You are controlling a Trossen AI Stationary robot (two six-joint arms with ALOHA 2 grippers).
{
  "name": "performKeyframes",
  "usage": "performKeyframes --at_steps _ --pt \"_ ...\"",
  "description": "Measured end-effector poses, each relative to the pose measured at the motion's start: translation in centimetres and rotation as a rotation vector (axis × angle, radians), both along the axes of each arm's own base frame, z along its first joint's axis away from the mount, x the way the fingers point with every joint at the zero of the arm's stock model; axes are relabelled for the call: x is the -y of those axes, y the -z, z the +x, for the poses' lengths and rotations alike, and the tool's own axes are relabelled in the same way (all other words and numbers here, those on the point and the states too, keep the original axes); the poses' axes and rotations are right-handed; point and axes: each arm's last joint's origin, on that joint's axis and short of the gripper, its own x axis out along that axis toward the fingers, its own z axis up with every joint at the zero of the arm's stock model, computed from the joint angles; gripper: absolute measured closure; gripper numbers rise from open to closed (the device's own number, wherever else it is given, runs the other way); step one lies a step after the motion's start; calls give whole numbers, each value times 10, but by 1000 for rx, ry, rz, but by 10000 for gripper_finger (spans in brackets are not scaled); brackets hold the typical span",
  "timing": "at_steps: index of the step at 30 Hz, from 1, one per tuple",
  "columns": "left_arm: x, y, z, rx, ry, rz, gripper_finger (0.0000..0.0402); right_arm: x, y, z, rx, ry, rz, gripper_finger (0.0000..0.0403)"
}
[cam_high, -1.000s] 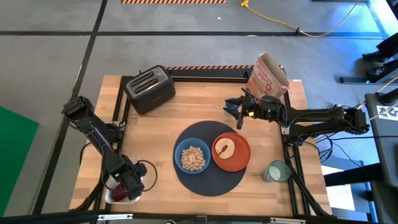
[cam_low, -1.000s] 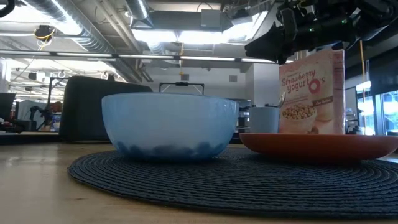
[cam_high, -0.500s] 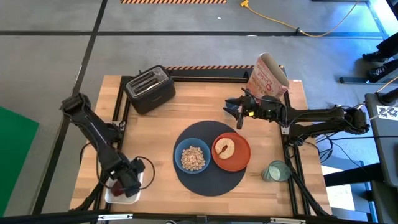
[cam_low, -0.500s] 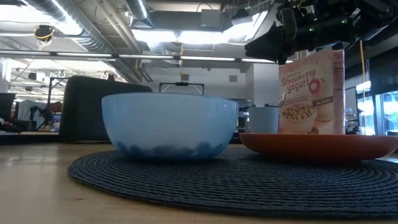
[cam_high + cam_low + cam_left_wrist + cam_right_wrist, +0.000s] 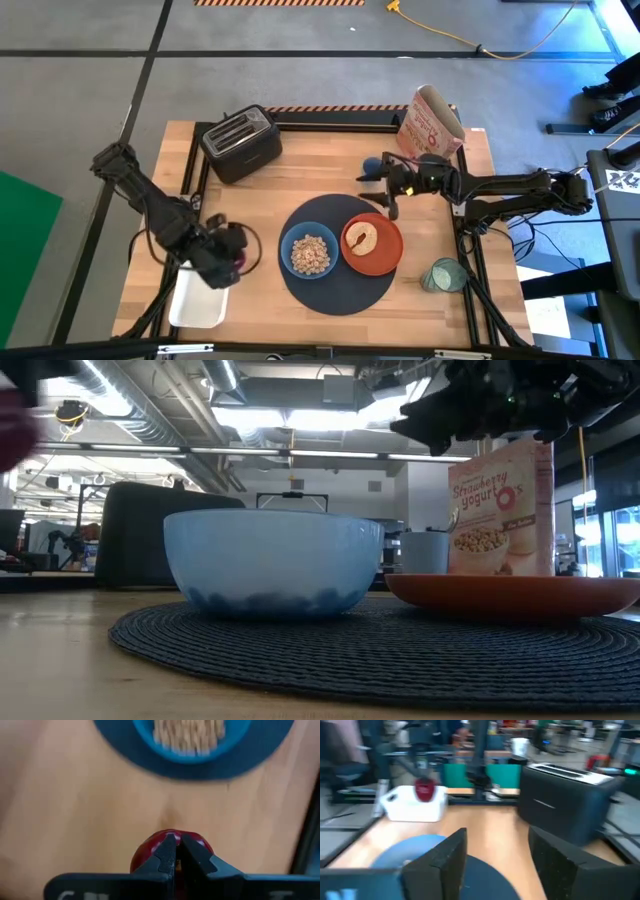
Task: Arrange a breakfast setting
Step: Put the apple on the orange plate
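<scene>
My left gripper [image 5: 236, 260] hangs over the bare wood left of the round dark-navy placemat [image 5: 335, 290], shut on a red fruit [image 5: 170, 845]. On the placemat stand a light-blue bowl [image 5: 310, 253] of cereal and an orange-red plate [image 5: 385, 258] that carries a round bagel half. A green-tinted glass [image 5: 443, 275] stands on the wood right of the placemat. My right gripper [image 5: 383, 192] hovers open beyond the plate, with nothing between its fingers [image 5: 445, 860]. My left gripper has its two fingertips [image 5: 166, 851] almost together on the top middle of the red fruit [image 5: 150, 847]. The fingertips hide what exactly they pinch. They come from above, slanting down. The fruit hangs below them, clear of the table.
A white container [image 5: 198, 298] sits at the near left corner, just behind my left gripper. A black toaster [image 5: 241, 142] stands at the far left and a cereal box [image 5: 430, 125] at the far right. Bare wood lies between toaster and placemat.
My left gripper has risen out of the white container with the red fruit. It has moved toward the placemat and tipped as it went. The fruit is now lifted clear. My right gripper has turned a little in place.
</scene>
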Motion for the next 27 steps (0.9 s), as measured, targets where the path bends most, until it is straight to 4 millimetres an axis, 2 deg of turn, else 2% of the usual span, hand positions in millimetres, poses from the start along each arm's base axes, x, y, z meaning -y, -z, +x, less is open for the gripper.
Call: performKeyframes --at_steps 5,11,15,20,24,27 --pt "-19 -13 25 121 90 146 391 -5 -1 0 8 -70 7 118" --pt "-42 -25 58 282 233 273 391 -26 3 13 59 -96 -19 50" --pt "-60 -38 80 427 282 381 391 -34 5 21 110 -98 -39 36" --pt "-84 -52 105 595 357 447 392 -34 4 31 99 -86 -38 36" --pt "-106 -49 127 668 398 436 392 -34 -2 43 58 -115 -57 35" --pt "-120 -39 140 663 408 422 392 -33 -7 52 4 -119 -76 35"
